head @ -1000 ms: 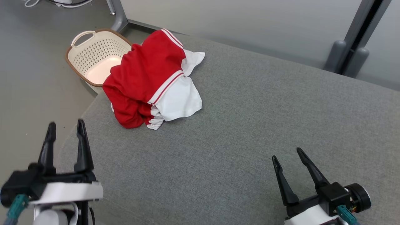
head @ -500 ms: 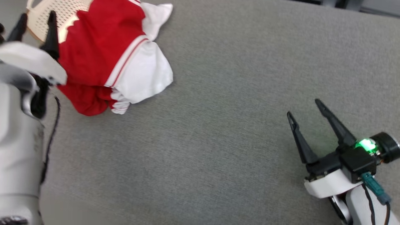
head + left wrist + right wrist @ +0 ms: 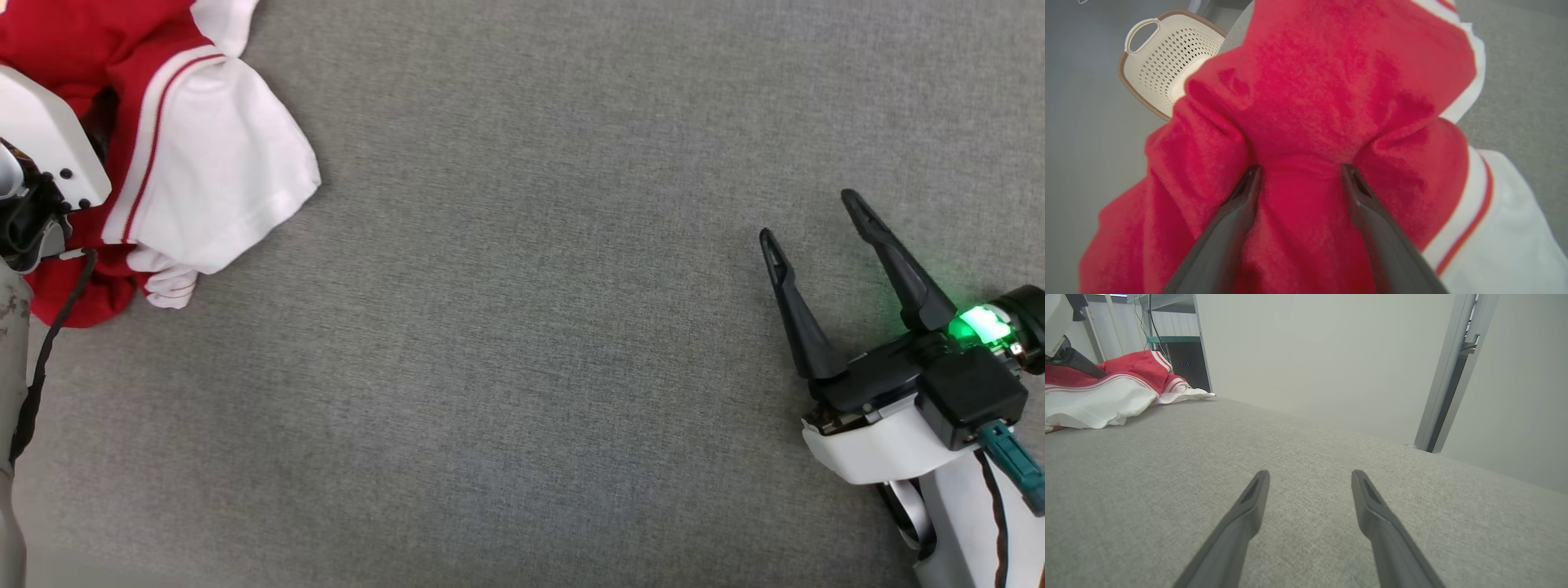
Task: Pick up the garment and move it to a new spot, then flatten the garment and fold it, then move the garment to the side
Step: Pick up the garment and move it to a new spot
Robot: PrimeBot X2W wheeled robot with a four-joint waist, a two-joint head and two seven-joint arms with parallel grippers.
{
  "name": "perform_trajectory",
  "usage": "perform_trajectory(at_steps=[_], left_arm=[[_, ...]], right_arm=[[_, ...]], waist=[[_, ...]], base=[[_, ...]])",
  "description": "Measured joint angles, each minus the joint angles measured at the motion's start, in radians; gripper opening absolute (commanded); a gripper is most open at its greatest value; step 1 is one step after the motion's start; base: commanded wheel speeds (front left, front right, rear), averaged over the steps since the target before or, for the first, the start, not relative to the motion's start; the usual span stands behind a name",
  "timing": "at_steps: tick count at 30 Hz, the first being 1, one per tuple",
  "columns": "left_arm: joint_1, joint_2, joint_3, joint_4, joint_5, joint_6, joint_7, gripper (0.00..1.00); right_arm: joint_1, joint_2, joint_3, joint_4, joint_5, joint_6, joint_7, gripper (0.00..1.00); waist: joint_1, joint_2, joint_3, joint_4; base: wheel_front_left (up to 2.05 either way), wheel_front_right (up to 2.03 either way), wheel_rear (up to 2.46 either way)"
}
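Grey fabric covers the worktop (image 3: 531,367). The right claw (image 3: 808,216), released, sits low over it. The left claw (image 3: 1300,171), released, presses its tips into the crumpled red-and-white cloth garment (image 3: 1331,81) at the worktop's left edge. Beyond, a cream perforated plastic basket (image 3: 1163,57) stands on the grey floor (image 3: 1081,122).

We note the garment (image 3: 204,163) at the far left of the surface (image 3: 522,327), the left end effector (image 3: 1298,171) resting on it, the basket (image 3: 1163,61) on the floor (image 3: 1086,143) beyond it, and the right end effector (image 3: 808,214) well apart over the right side.
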State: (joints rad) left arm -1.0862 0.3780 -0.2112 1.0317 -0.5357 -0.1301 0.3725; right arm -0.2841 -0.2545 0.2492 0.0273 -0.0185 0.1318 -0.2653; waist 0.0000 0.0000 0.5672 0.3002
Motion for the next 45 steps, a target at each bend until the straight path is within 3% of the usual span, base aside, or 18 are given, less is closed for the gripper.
perform_trajectory(at_steps=[11,12,13,19,28,37,45], left_arm=[[0.000,-0.019,-0.067,0.062,-0.084,0.000,-0.155,1.00],[0.000,-0.021,-0.080,0.059,-0.085,0.000,-0.173,0.43],[0.000,-0.023,-0.089,0.058,-0.091,0.000,-0.194,0.00],[0.002,0.000,-0.183,0.009,-0.098,0.000,-0.400,0.00],[0.030,0.081,-0.284,-0.105,-0.150,0.000,-0.578,0.00],[0.040,0.175,-0.372,-0.351,-0.209,0.000,-0.601,0.00],[0.036,0.204,-0.412,-0.548,-0.230,0.000,-0.537,0.00]], right_arm=[[-0.013,-0.005,-0.025,-0.040,0.008,0.001,-0.004,1.00],[-0.014,-0.008,-0.025,-0.040,0.008,0.001,-0.004,1.00],[-0.016,-0.011,-0.024,-0.040,0.009,0.001,-0.004,1.00],[-0.024,-0.002,-0.021,-0.013,0.015,0.000,-0.001,1.00],[0.004,0.058,-0.020,0.019,0.028,0.000,0.001,1.00],[0.043,0.140,-0.027,0.034,0.047,0.000,0.001,1.00],[0.058,0.186,-0.016,0.041,0.064,0.000,0.001,1.00]], waist=[[0.0000,0.0000,0.062,-0.002],[0.0000,0.0000,0.063,0.001],[0.0000,0.0000,0.063,0.003],[0.0000,0.0000,0.026,0.006],[0.0001,0.0000,-0.083,-0.015],[0.0000,0.0000,-0.209,-0.062],[0.0000,0.0000,-0.281,-0.149]], base=[[0.00,0.00,0.00],[0.00,0.00,0.00],[0.00,0.00,0.00],[0.00,0.00,0.00],[0.00,0.00,0.00],[0.00,0.00,0.00],[0.00,0.00,0.00]])
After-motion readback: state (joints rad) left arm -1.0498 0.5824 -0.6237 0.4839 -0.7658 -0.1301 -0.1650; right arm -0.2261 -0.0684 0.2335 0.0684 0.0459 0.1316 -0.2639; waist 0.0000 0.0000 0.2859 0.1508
